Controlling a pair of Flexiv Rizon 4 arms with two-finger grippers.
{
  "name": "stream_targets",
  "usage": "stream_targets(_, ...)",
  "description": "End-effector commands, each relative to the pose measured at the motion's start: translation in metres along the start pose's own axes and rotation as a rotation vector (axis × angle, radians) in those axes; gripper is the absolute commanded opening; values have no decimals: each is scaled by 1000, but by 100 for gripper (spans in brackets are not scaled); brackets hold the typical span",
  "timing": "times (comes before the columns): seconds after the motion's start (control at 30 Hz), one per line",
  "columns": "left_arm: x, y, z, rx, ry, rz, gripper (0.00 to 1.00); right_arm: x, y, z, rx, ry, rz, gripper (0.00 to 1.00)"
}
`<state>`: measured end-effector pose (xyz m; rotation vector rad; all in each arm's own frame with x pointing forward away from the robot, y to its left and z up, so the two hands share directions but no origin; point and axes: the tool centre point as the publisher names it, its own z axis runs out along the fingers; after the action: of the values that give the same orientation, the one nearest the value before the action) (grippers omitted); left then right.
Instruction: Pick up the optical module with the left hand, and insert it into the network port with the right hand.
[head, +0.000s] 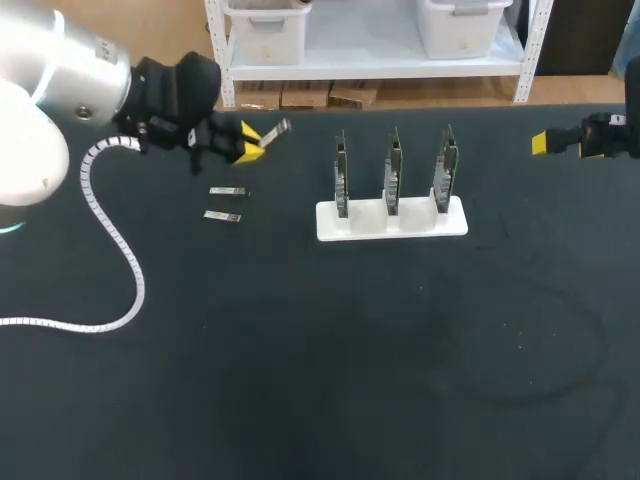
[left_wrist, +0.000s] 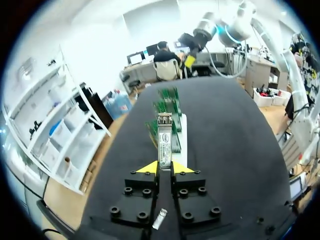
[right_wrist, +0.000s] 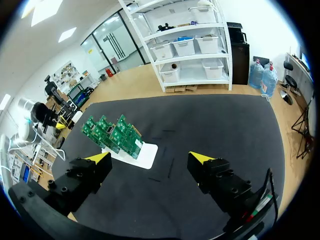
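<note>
The left claw (head: 250, 145) was clamped on the optical module (left_wrist: 164, 140), its yellow tips pressing the near end from both sides. The module was a slim rectangular metal body, silvery, with a white label along its upper face; the label carried dark print too small to make out. It jutted forward from the tips, held above the surface (head: 350, 350), a matt black cloth, at the far left. Two spare modules (head: 228, 191) of the same slim metal shape lay flat on the cloth just beneath and nearer than the claw, one close behind the other. Near the middle stood a white stand (head: 392, 220), a low rectangular block holding three green circuit boards (head: 393, 170) upright on edge in a row. Whether they carried a network port could not be told. The right claw (head: 540, 143) hung at the far right edge, well apart from the stand, fingers spread wide with nothing between them.
</note>
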<state>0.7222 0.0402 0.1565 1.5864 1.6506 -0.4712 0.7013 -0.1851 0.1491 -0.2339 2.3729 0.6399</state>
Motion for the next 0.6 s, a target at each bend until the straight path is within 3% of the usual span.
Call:
stream_targets(0.03,-14,-5,7,1,-85,46,0,0,1,-1,6,0,1,100)
stream_targets(0.23,-42,2,22,15,-129,98,0,0,1,-1,6,0,1,100)
stream_targets(0.5,-76,10,26,-15,-328,147,0,0,1,-1,6,0,1,100)
stream_targets(0.6,-83,6,31,-14,-344,143,0,0,1,-1,6,0,1,100)
